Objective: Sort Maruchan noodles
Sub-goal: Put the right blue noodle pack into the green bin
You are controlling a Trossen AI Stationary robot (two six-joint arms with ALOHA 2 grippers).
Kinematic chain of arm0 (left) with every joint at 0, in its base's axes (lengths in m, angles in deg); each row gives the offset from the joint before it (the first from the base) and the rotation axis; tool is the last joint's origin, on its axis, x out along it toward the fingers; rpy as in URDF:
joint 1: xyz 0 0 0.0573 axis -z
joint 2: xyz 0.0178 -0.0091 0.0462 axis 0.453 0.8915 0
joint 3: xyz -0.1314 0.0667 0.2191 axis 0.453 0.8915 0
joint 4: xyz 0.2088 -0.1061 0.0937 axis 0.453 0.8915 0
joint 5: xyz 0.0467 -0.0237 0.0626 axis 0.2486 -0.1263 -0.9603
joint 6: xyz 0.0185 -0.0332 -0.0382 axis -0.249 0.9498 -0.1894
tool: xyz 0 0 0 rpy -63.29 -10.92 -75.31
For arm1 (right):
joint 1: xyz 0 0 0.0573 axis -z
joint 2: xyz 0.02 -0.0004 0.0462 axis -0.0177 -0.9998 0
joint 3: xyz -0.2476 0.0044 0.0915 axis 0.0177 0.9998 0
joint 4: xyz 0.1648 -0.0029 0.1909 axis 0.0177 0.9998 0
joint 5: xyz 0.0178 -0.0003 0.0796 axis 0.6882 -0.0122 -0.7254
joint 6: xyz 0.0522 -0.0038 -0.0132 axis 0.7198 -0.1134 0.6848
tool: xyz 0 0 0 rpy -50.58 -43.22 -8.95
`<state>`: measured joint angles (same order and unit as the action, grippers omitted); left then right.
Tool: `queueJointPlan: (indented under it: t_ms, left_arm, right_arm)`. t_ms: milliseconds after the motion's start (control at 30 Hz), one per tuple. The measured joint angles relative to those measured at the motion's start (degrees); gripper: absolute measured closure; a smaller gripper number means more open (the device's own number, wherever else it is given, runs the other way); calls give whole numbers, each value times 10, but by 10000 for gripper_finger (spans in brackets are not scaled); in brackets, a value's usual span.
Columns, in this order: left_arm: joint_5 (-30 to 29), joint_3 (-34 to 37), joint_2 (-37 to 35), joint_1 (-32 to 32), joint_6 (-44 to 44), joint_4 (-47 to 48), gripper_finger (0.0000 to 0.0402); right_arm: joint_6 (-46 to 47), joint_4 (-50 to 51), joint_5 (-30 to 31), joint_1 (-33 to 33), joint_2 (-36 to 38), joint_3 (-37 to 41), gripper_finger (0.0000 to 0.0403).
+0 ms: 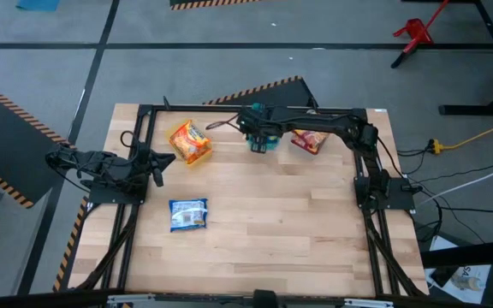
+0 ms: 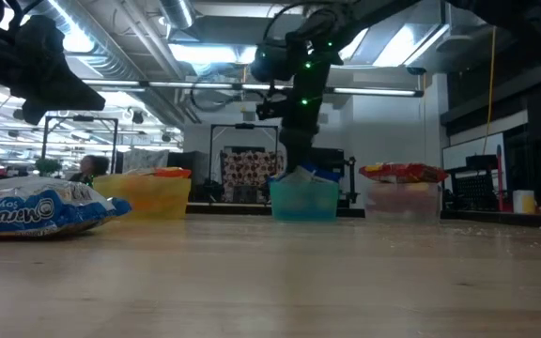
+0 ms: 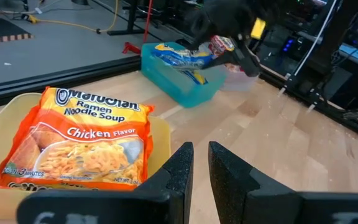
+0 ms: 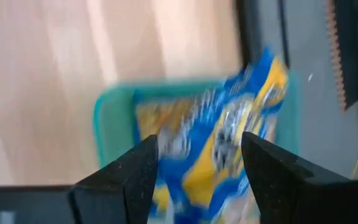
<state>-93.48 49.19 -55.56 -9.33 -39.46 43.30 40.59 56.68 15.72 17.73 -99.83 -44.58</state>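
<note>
My right gripper (image 1: 260,135) (image 4: 197,168) hangs open over the teal bin (image 1: 264,145) (image 4: 112,118) at the table's far edge. A blue-and-yellow noodle packet (image 4: 229,134) (image 3: 182,59) lies in that bin, one end over its rim, below the spread fingers. An orange chicken-flavor packet (image 1: 189,141) (image 3: 79,140) rests flat on the yellow bin (image 3: 160,134). A red packet (image 1: 308,139) (image 2: 402,173) lies on the clear bin (image 2: 402,199). Another blue-and-white packet (image 1: 187,214) (image 2: 36,208) lies flat on the table. My left gripper (image 1: 157,168) (image 3: 201,168) waits shut by the left edge, touching nothing.
The three bins stand in a row along the far edge: yellow (image 2: 148,197), teal (image 2: 303,202), clear. Black frame rails (image 1: 255,109) border the table's far, left and right sides. Bare wood (image 1: 281,222) spreads across the middle and near part of the table.
</note>
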Motion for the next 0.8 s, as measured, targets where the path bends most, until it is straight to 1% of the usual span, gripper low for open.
queueJointPlan:
  t_ms: [67, 233, 400, 500, 600, 667, 800]
  left_arm:
    - [0, 0, 0, 0, 0, 0, 357]
    - [-1, 0, 0, 0, 0, 0, 357]
    - [-16, 0, 0, 0, 0, 0, 357]
    - [-18, 0, 0, 0, 0, 0, 357]
    - [-18, 0, 0, 0, 0, 0, 357]
    - [-18, 0, 0, 0, 0, 0, 357]
    - [-19, 0, 0, 0, 0, 0, 357]
  right_arm:
    - [0, -35, 3, 0, 0, -2, 187]
    - [1, -52, 48, 0, 0, -2, 187]
    - [16, -132, 37, 0, 0, -3, 187]
    - [23, -104, 24, -4, 0, -28, 187]
    - [32, -19, 15, -8, 1, -47, 187]
    - [39, 39, 14, -11, 5, -49, 187]
    - [62, 97, 13, -13, 17, -35, 187]
